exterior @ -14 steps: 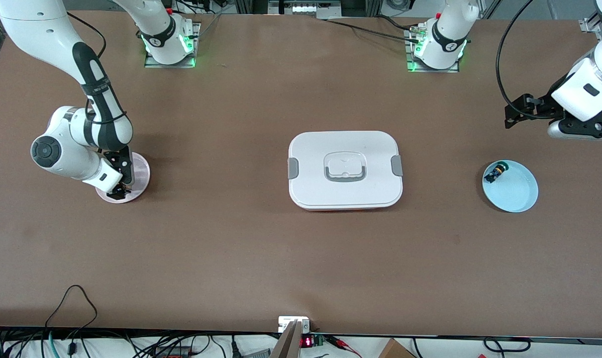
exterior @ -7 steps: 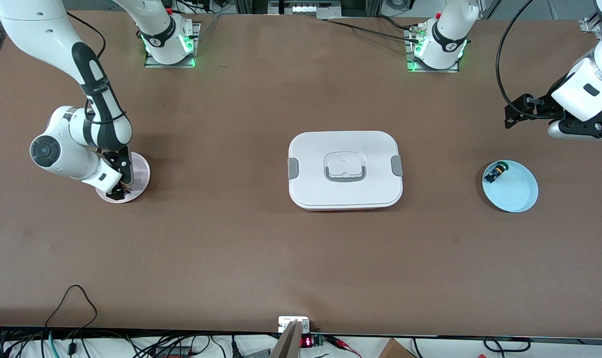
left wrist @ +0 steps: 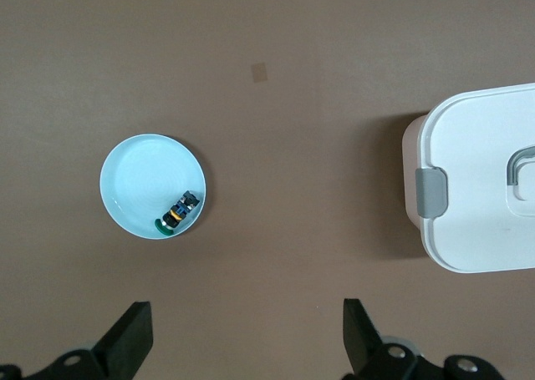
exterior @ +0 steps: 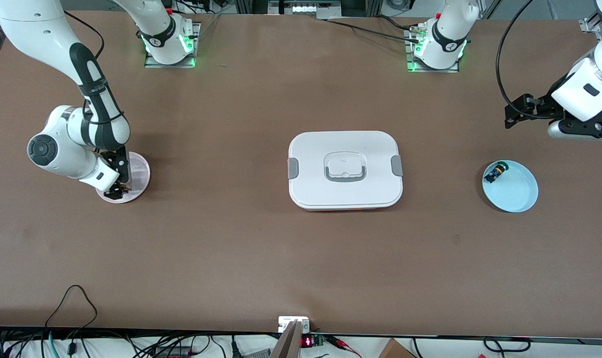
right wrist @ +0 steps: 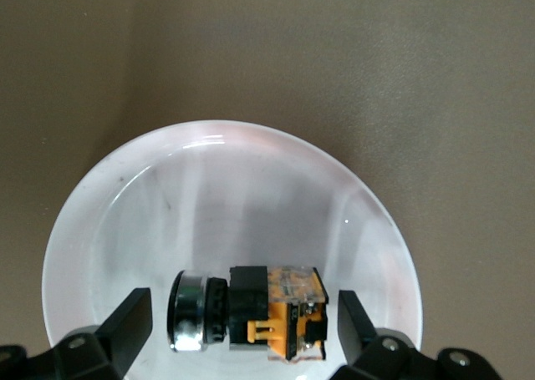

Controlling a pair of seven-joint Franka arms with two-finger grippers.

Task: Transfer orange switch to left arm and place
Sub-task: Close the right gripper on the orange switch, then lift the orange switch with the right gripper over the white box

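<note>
Right claw (right wrist: 238, 326): spread, astride orange switch (right wrist: 251, 313) on pink plate (exterior: 137, 171), lowered slightly since a second ago; grasp imminent. Left claw (left wrist: 247, 342): spread, waiting above tabletop (exterior: 231, 248).

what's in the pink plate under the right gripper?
The orange switch lies on its side in the pink plate, between the open fingers of the right gripper. In the front view the gripper covers the switch and part of the plate.

Robotics lab — bolted arm bases (exterior: 169, 42); cable tangle (exterior: 132, 345) along brown table (exterior: 231, 238)
</note>
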